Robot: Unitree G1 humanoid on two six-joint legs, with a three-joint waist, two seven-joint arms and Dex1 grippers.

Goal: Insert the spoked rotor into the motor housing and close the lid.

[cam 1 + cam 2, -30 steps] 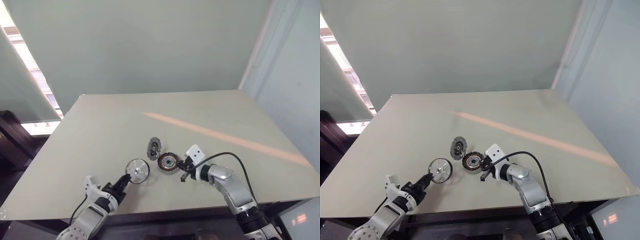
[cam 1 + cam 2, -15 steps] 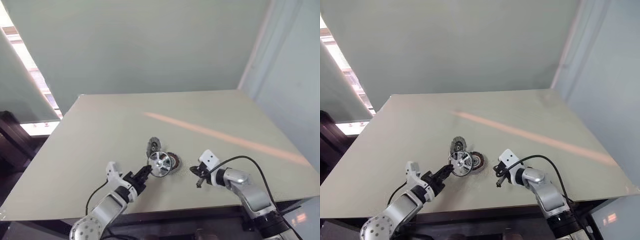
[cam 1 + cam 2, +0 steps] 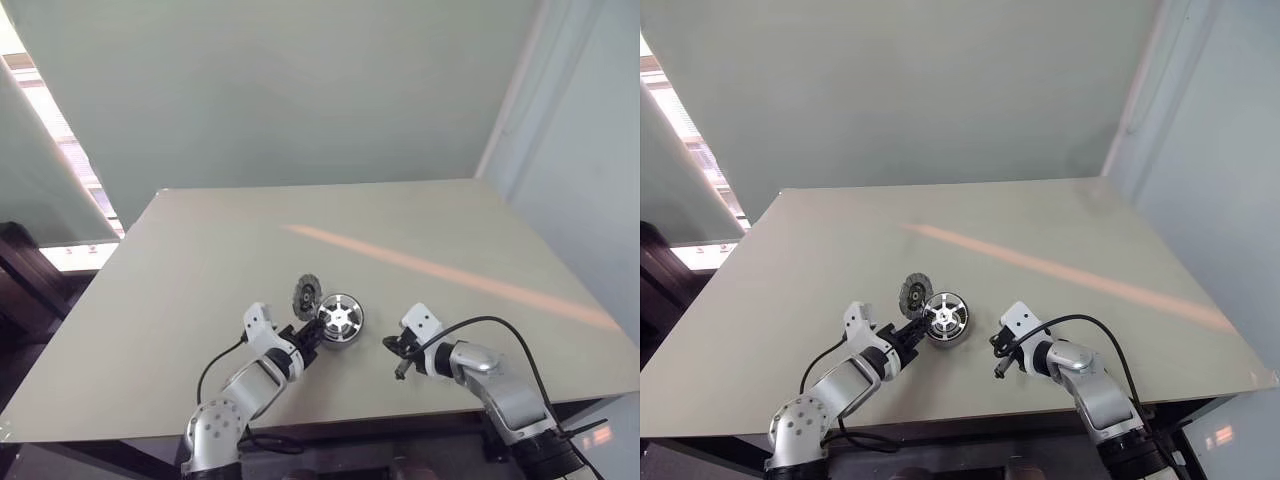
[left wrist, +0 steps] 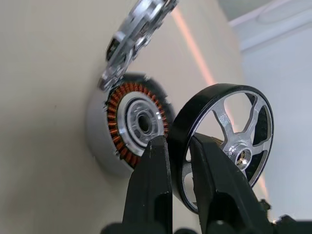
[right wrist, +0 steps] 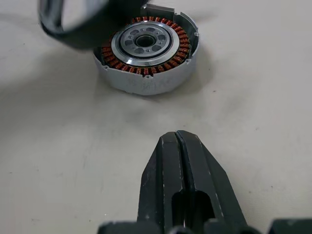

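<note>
Rotor rim sat pinched in my left tool (image 4: 179, 161), the spoked rotor (image 4: 224, 141) hanging just above the motor housing (image 5: 146, 51) on the worktop (image 3: 200, 260). My right tool (image 5: 181, 161) was clenched empty nearby; the lid (image 3: 307, 295) leaned against the housing's far side.

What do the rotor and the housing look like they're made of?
Spoked rotor: likely metal, with bright machined silver spokes and a glossy dark rim. Motor housing: matte grey, cast-looking metal shell, around copper-orange wire windings and a pale turned-metal centre.
</note>
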